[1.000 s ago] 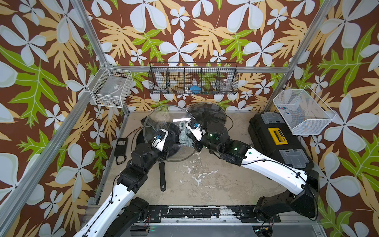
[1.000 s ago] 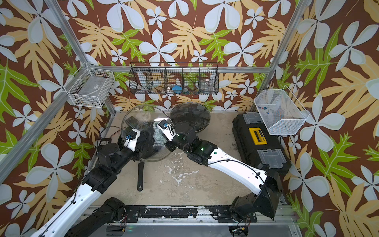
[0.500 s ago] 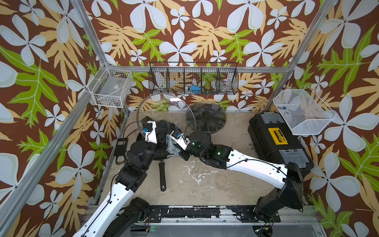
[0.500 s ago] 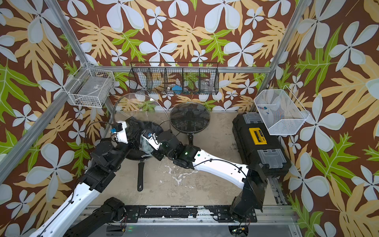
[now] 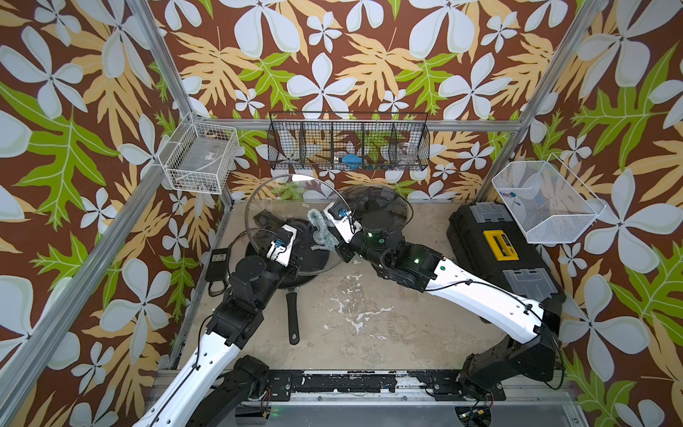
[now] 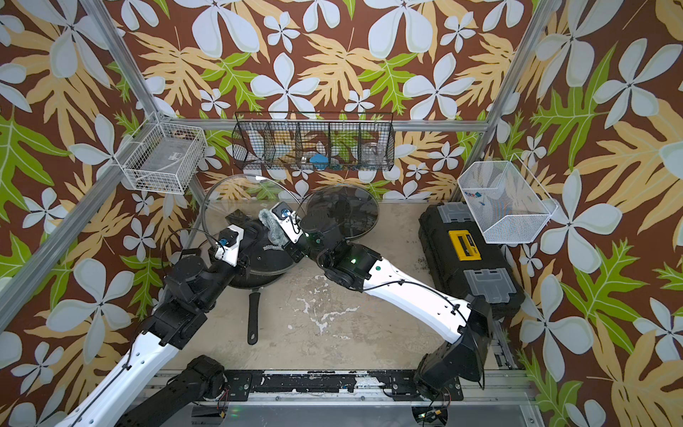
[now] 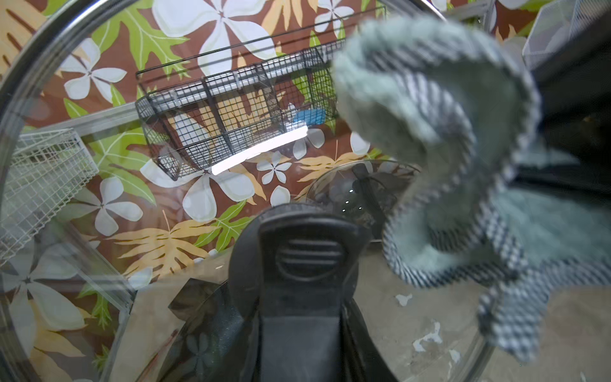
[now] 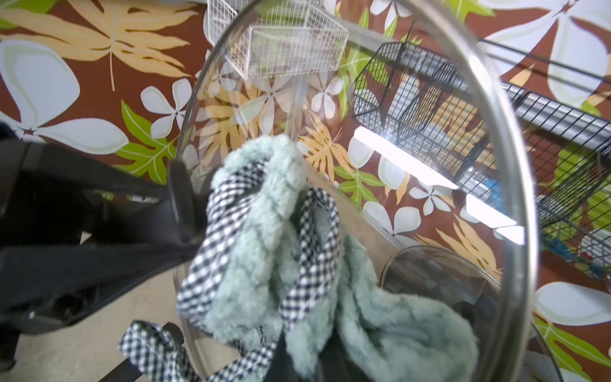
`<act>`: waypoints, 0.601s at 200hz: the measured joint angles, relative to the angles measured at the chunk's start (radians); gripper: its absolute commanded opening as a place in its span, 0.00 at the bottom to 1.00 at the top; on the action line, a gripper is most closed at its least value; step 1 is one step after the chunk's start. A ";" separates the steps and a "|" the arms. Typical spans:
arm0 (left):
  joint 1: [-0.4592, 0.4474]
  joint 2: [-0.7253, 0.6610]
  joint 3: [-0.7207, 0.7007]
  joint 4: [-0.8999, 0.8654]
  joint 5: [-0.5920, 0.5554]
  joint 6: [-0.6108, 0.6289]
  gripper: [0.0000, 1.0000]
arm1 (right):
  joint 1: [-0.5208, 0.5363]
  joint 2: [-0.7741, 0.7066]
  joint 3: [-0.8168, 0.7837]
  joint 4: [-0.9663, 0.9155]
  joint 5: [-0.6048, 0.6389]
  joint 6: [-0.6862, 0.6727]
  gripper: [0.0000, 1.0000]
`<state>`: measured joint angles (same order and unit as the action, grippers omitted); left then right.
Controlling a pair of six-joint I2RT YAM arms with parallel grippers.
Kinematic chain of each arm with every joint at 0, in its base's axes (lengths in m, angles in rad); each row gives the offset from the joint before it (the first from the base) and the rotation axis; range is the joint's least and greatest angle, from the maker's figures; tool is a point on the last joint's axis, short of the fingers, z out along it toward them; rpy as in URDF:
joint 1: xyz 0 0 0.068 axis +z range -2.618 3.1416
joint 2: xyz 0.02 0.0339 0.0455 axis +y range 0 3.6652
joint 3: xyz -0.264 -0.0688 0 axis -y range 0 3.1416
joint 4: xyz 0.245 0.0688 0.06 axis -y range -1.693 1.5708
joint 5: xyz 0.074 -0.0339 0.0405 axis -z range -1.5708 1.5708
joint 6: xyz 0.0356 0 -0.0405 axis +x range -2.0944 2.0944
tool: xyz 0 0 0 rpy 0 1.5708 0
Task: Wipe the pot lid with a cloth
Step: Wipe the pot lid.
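Observation:
The pot lid (image 5: 288, 199) (image 6: 236, 196) is clear glass with a steel rim. It is held tilted on edge above a black frying pan (image 5: 295, 273). My left gripper (image 5: 295, 230) (image 6: 242, 236) is shut on the lid's black knob (image 7: 307, 258), which is in the lower middle of the left wrist view. The cloth (image 5: 320, 229) (image 6: 271, 229) (image 7: 429, 132) (image 8: 264, 231) is pale teal and fluffy with a checked trim. It is bunched in my shut right gripper (image 5: 327, 236) (image 8: 297, 357) and pressed against the lid's right half. The cloth hides the right fingertips.
A second, darker glass lid (image 5: 380, 210) leans at the back wall, close behind the right wrist. The pan's handle (image 5: 293, 314) points to the front. A black toolbox (image 5: 499, 251) lies at the right. Wire baskets (image 5: 347, 144) (image 5: 199, 162) (image 5: 547, 203) hang on the walls. A power adapter (image 5: 218, 258) lies at the left.
The lid has risen and shifted left over the second. The right gripper swept the cloth left and down across the glass, then back up to the right.

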<state>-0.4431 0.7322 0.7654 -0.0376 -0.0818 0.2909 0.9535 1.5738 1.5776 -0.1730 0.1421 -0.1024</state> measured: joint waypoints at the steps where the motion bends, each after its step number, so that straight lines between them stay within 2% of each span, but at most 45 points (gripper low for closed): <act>1: 0.000 0.000 0.000 -0.002 0.002 0.003 0.00 | 0.000 0.001 0.003 0.000 0.000 -0.001 0.00; 61: 0.000 -0.045 -0.015 -0.116 0.175 0.279 0.00 | 0.002 0.156 0.241 -0.047 -0.059 -0.019 0.00; 120: 0.000 -0.063 -0.013 -0.188 0.240 0.499 0.00 | 0.040 0.321 0.455 -0.170 -0.137 -0.086 0.00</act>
<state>-0.4431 0.6693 0.7525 -0.2260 0.1577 0.7895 0.9939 1.8946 2.0331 -0.3431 0.0051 -0.1886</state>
